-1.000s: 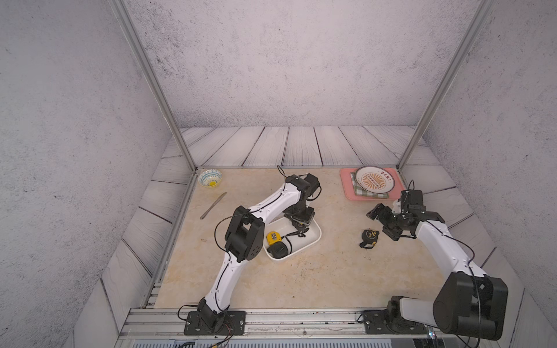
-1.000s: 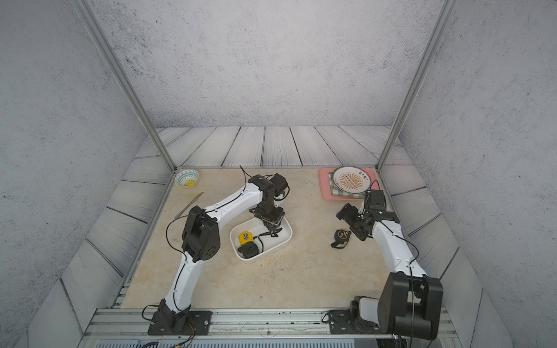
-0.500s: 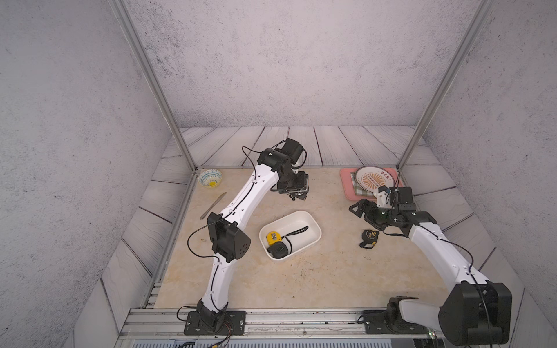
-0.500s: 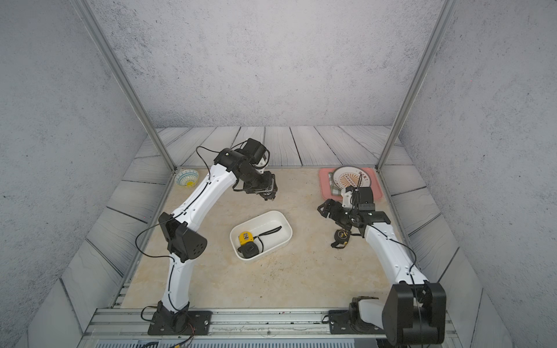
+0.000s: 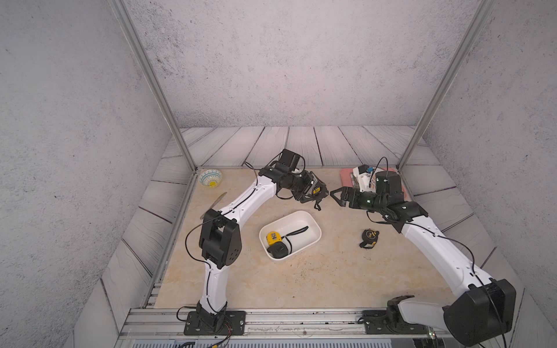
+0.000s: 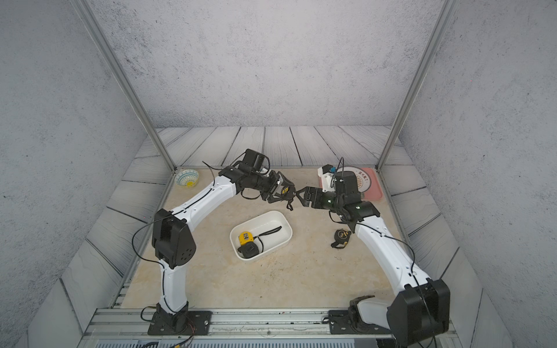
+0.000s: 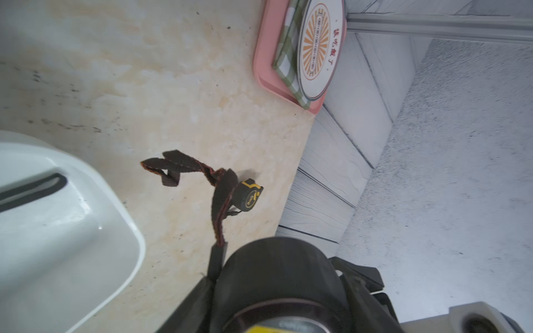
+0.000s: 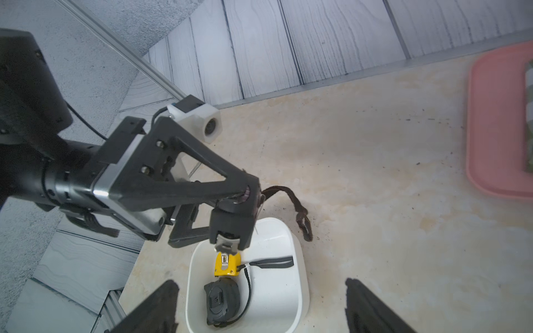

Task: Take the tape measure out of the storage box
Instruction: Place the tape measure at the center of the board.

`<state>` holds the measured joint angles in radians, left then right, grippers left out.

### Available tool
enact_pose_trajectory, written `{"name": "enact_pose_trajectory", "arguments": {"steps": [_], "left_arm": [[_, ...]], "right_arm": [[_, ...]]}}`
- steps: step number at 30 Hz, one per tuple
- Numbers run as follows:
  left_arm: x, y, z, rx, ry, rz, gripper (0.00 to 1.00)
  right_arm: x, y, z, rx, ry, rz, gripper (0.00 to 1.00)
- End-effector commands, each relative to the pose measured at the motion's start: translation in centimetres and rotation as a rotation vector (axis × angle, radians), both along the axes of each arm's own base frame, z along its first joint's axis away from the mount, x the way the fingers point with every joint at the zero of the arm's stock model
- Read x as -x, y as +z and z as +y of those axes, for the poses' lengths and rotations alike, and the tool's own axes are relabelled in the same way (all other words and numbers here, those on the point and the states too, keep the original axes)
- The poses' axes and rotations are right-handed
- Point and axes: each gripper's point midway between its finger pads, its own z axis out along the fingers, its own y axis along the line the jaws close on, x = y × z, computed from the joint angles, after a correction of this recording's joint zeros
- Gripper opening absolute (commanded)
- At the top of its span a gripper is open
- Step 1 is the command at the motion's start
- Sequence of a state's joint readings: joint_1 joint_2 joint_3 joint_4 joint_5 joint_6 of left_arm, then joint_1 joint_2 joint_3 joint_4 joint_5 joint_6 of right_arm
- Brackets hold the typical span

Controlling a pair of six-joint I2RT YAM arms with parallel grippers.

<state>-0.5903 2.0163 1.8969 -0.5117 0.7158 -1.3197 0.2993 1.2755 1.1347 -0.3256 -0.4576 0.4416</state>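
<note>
My left gripper (image 5: 319, 192) (image 6: 285, 191) is shut on a black tape measure (image 5: 315, 190) (image 7: 277, 285) (image 8: 233, 220) with a yellow label, held in the air behind the storage box. Its strap (image 8: 300, 214) hangs loose. The white storage box (image 5: 313, 229) (image 6: 284, 229) (image 8: 301, 268) holds a yellow tape measure (image 5: 273, 238) (image 8: 226, 263) and a black one (image 5: 279, 250) (image 8: 222, 299). My right gripper (image 5: 337, 196) (image 6: 302, 196) (image 8: 259, 315) stands open and empty. It points at the left gripper, a short gap away.
Another black and yellow tape measure (image 5: 369, 237) (image 6: 341, 237) (image 7: 248, 196) lies on the table right of the box. A pink tray (image 6: 375, 188) (image 7: 264, 60) with a plate (image 6: 363, 178) sits at the back right. A blue-patterned bowl (image 5: 210, 177) and a knife (image 5: 217, 200) are at the back left.
The left gripper has lifted the black tape measure out of the box and carried it back and to the right. The right gripper has swung left to face it.
</note>
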Motion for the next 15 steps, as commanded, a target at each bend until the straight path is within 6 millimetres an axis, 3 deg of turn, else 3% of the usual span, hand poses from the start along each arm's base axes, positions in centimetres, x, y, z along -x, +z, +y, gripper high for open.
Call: {"name": "enact_pose_trajectory", "arguments": {"steps": [1, 9, 15], "left_arm": [[-0.1, 6.9, -0.9, 0.219, 0.050, -0.029, 0.00], [0.2, 9.0, -0.5, 0.309, 0.167, 0.064, 0.00], [0.4, 7.8, -1.4, 0.366, 0.200, 0.144, 0.00]], "right_arm": [[-0.6, 1.3, 1.1, 0.030, 0.027, -0.071, 0.92], [-1.4, 1.0, 2.6, 0.050, 0.038, -0.110, 0.92], [-2.4, 1.3, 3.4, 0.059, 0.046, -0.132, 0.91]]}}
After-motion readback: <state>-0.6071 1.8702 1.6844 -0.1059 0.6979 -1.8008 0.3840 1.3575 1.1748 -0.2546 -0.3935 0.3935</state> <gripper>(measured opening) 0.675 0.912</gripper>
